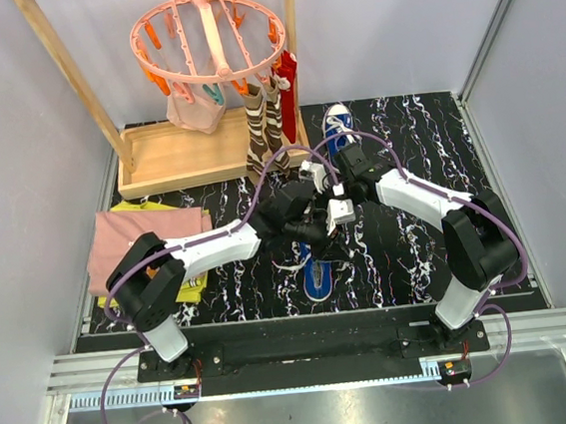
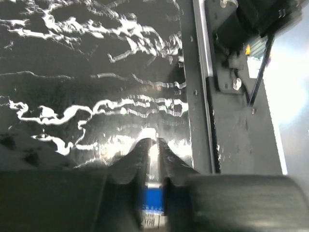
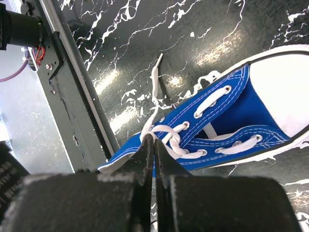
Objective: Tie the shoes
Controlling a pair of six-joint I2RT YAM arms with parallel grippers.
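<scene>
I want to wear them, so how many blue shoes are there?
2. The far shoe lies at the back beside the wooden rack; the near shoe lies in front, partly hidden.

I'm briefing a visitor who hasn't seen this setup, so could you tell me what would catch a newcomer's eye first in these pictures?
First, the blue sneaker mid-table, where the left gripper and right gripper meet; the right one's jaws are shut right at its white lace. Then the pink peg hanger on the wooden rack at the far left, with a second sneaker just right of it.
</scene>
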